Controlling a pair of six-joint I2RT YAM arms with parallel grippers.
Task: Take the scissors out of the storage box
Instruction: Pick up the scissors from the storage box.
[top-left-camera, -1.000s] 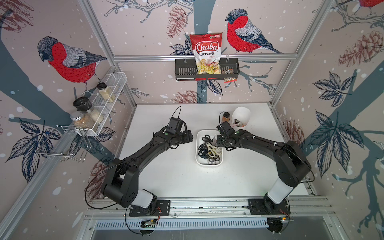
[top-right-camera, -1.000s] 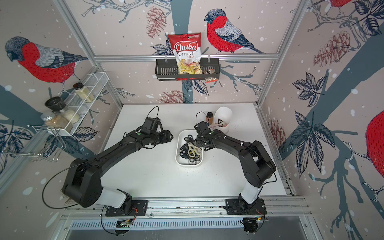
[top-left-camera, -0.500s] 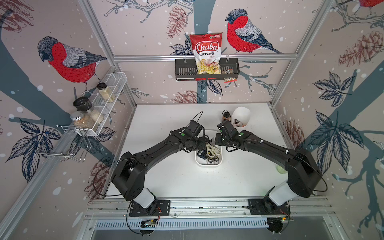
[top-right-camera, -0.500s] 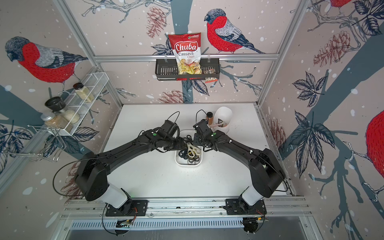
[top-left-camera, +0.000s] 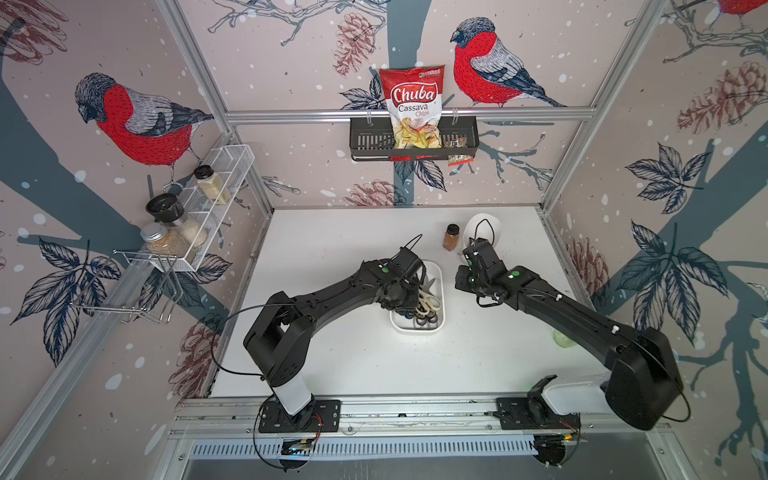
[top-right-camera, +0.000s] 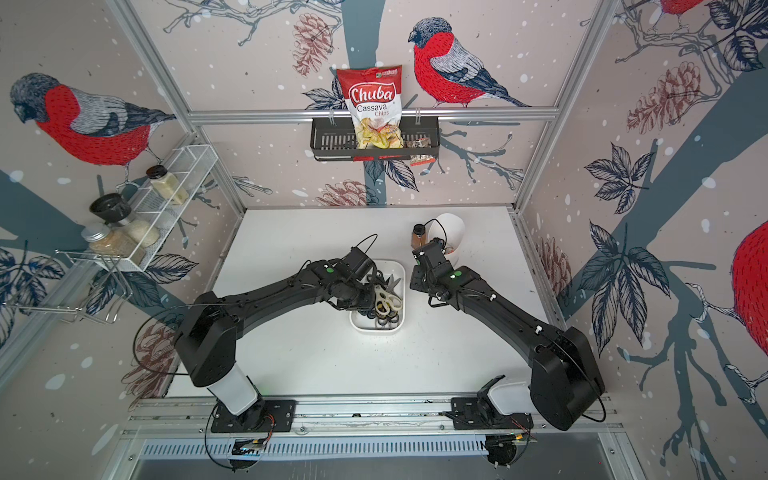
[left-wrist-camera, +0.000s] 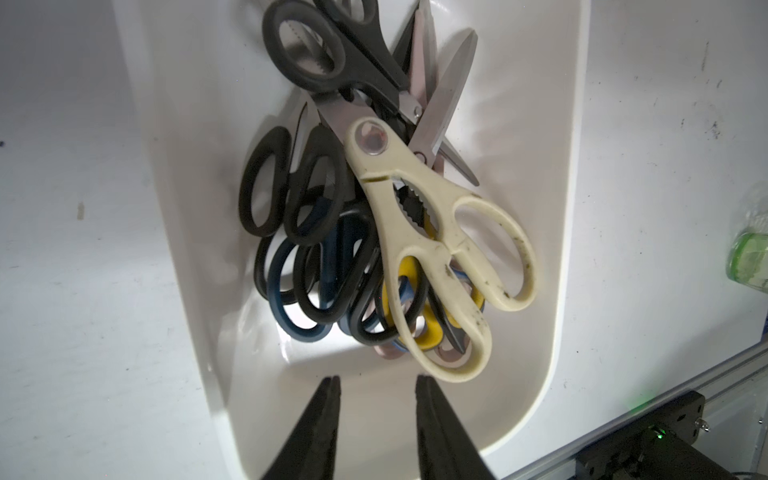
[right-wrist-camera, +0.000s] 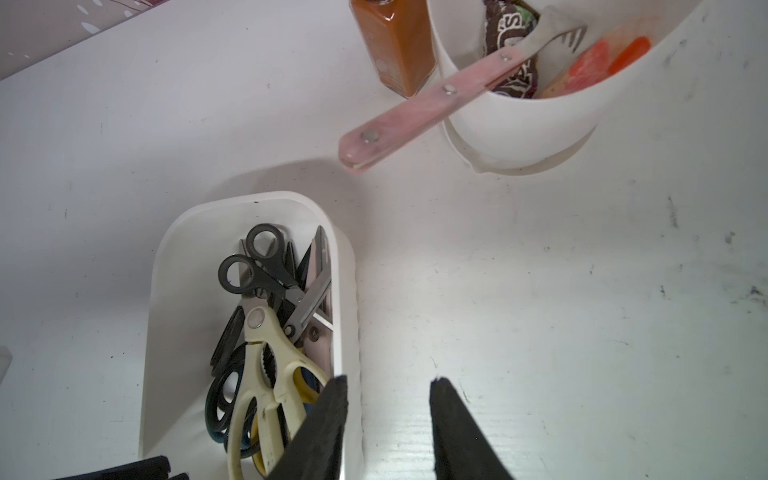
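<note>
Left wrist view is showing the left gripper (left-wrist-camera: 378, 380) hovering over the near end of the storage box (left-wrist-camera: 536, 116), jaws parted, nothing between them. The right gripper (right-wrist-camera: 388, 382) is hanging likewise parted and empty. One finger is sitting over the box interior and the other over the table (top-left-camera: 353, 365), with the box's right rim running beneath the gap. Bare table is stretching from the box to the near rail and out to the left; a green item is standing off to the right.

Count: one box, and the scissors (top-right-camera: 384, 301) are all lying tangled inside it. At least six pairs are showing separate handles, a cream-handled pair (left-wrist-camera: 376, 166) lying on top; overlap is preventing a full count.

Farther back, one white cup (right-wrist-camera: 519, 124) is standing with one spice bottle (top-left-camera: 451, 237) just beside it. One pink-handled fork (right-wrist-camera: 415, 104) is leaning out over the cup's rim toward the box.

Change noted: a second ago the left arm was standing off the box's left side and is now reaching across it. The right gripper, then over the box's far right corner, is now sitting at the right rim.
</note>
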